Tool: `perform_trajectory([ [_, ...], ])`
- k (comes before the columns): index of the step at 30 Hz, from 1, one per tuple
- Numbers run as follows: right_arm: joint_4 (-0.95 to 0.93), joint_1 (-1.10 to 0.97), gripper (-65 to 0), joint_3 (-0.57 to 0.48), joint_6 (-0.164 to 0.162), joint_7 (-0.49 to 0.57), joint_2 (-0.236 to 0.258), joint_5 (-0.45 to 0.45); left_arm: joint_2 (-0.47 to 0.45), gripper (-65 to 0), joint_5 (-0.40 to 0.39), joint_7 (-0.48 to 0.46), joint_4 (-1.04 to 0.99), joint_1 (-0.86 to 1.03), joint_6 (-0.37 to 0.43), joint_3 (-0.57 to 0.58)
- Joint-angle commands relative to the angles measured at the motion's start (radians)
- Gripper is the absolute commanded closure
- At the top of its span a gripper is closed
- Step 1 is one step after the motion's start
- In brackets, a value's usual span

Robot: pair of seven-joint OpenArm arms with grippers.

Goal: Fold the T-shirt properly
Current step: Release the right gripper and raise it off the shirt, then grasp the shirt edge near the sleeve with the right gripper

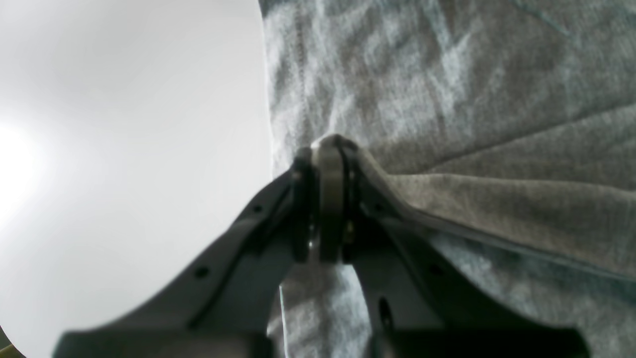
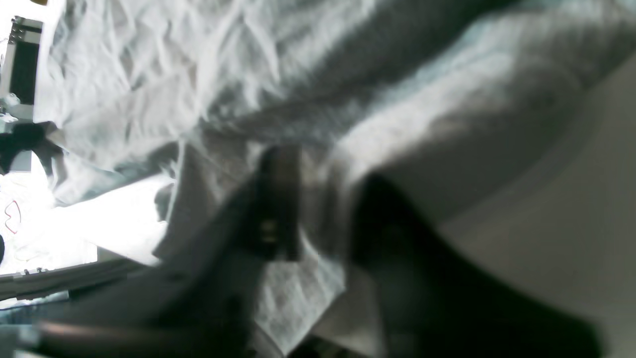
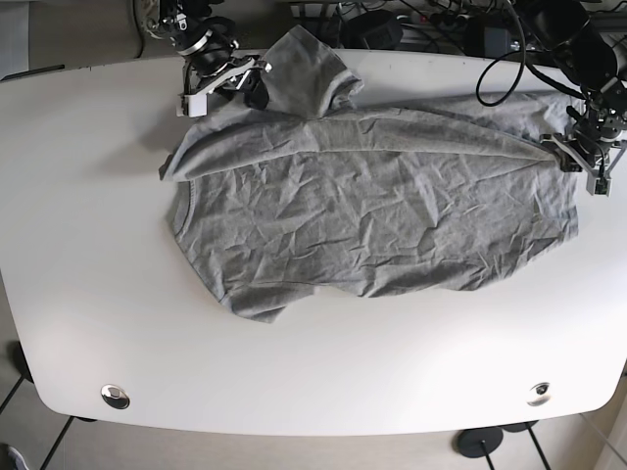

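Shirt (image 3: 372, 211) lay spread on worktop (image 3: 323, 372), far edge folded over. Left tool (image 1: 330, 149) clenched on hem. Right tool (image 2: 318, 164) blurred, fabric between fingers; grip unclear.

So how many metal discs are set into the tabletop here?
2: one disc near the front left corner of the table, the other disc near the front right. The T-shirt may hide more.
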Motion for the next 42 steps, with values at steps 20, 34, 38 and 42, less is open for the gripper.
perform_trajectory([
  [20, 0.223, 0.15, -2.1, 0.008, 0.088, -0.063, 0.126, 0.169, -0.023, 0.0, -0.009, -0.019, 0.041, -0.008, 0.002, -0.052],
  [34, 0.22, 0.041, -35.4, 0.046, 0.088, -0.154, 0.111, 0.169, -0.023, 0.0, -0.009, -0.019, 0.04, -0.009, 0.002, -0.047],
  [38, 0.169, -0.025, -40.9, 0.042, 0.088, -0.12, 0.11, 0.167, -0.02, 0.0, -0.009, -0.019, 0.04, -0.009, 0.002, -0.046],
  [42, 0.054, -0.011, -41.4, 0.04, 0.097, -0.12, 0.11, 0.166, -0.02, 0.0, -0.009, -0.019, 0.04, -0.008, 0.002, -0.046],
])
